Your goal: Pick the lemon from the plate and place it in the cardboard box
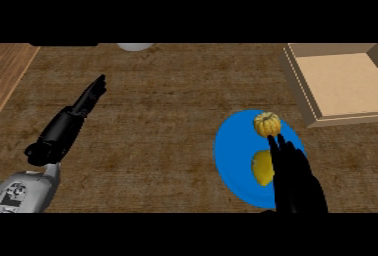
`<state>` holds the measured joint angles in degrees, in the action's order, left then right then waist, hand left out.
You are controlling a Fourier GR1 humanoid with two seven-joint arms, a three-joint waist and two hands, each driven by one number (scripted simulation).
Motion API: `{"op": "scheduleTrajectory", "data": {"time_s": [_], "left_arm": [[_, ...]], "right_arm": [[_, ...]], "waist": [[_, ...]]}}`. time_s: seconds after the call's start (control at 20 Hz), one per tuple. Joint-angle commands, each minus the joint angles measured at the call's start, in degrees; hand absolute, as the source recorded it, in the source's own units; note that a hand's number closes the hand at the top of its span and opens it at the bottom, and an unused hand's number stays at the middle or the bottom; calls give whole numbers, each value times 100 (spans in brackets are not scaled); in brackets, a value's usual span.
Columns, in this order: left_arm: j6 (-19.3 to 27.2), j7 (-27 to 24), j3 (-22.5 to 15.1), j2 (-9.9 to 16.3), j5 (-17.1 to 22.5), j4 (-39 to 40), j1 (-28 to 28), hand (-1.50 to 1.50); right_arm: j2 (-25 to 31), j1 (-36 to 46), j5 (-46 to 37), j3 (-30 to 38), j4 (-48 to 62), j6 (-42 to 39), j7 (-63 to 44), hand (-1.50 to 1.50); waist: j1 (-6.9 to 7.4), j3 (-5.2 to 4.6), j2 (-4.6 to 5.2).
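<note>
A blue plate [235,150] lies on the counter at the lower right. On it sit two yellow fruits: a ribbed, rounder one [266,123] at the far side and a smoother lemon [262,167] nearer me. My right hand [294,172] reaches over the plate with straight fingers, covering the lemon's right side; its fingertips end just below the ribbed fruit. The open cardboard box [338,82] stands at the upper right, beyond the plate. My left hand [90,97] is at the left, fingers straight and pointing away, holding nothing.
A pale round object [134,46] peeks in at the counter's far edge. A lighter wooden strip [13,65] runs along the far left. Brown counter top stretches between the left arm and the plate.
</note>
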<state>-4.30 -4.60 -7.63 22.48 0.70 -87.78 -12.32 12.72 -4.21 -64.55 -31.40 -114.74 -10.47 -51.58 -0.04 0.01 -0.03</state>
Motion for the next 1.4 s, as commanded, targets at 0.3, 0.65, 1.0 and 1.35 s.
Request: {"op": "scheduleTrajectory", "data": {"time_s": [0.3,0.65,1.0,1.35], "left_arm": [[-331,-243,415,-336,-351,582,-358,0],[-561,185,537,-426,-421,-267,94,0],[-584,229,624,-670,-647,115,-300,0],[-750,240,754,-707,-666,-276,106,0]], "right_arm": [[-5,-118,158,408,193,39,606,-150],[-304,-38,-62,594,1195,496,896,-150],[-353,282,151,1187,1973,736,1397,-150],[-371,415,-20,921,1775,462,1673,150]], "waist": [[-30,-1,5],[5,0,-2],[-6,0,4],[8,-1,-2]]}}
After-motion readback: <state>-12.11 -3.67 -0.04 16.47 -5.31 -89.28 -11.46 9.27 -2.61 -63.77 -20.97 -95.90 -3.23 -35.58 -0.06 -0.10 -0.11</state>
